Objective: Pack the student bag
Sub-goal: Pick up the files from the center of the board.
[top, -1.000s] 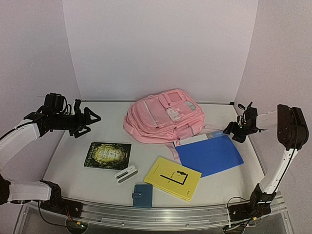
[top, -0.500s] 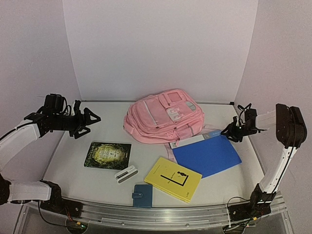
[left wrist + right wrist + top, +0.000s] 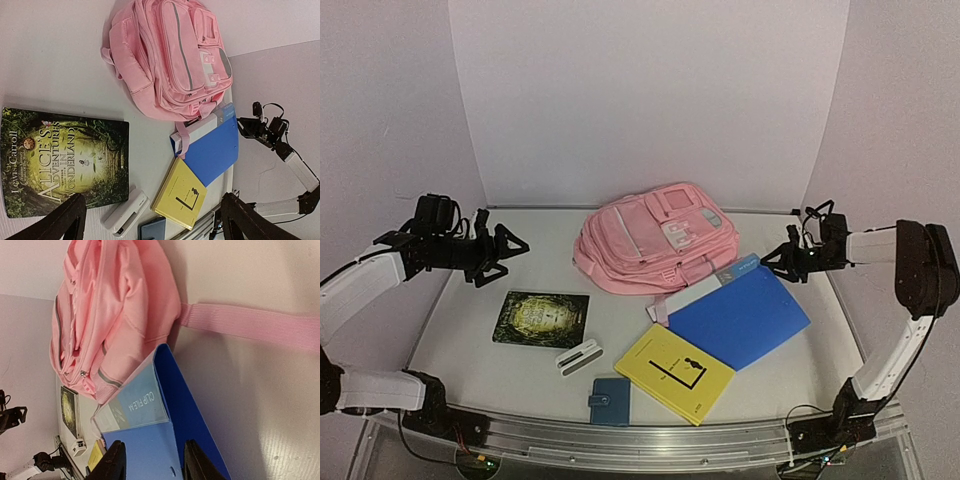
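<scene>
The student bag (image 3: pixel 655 240) is a pink backpack lying at the back centre of the table, front pockets up. It also shows in the left wrist view (image 3: pixel 170 60) and the right wrist view (image 3: pixel 115 315). A blue clip file (image 3: pixel 740 315) lies against its right front side, with a pink strap (image 3: pixel 660 308) over its left end. My right gripper (image 3: pixel 778 262) is at the file's far right corner, and its fingers close on the file's edge (image 3: pixel 150 450). My left gripper (image 3: pixel 510 250) hovers open and empty at the left, well clear of the bag.
A dark green Alice book (image 3: pixel 541 318) lies front left. A white case (image 3: pixel 579 356), a small blue wallet (image 3: pixel 610 401) and a yellow book (image 3: pixel 674 372) lie along the front. A loose pink strap (image 3: pixel 250 325) trails right of the bag. Walls close in on both sides.
My right gripper moved left and toward the back. The blue file swung with it toward the bag, and the yellow book shifted slightly. The left arm barely moved.
</scene>
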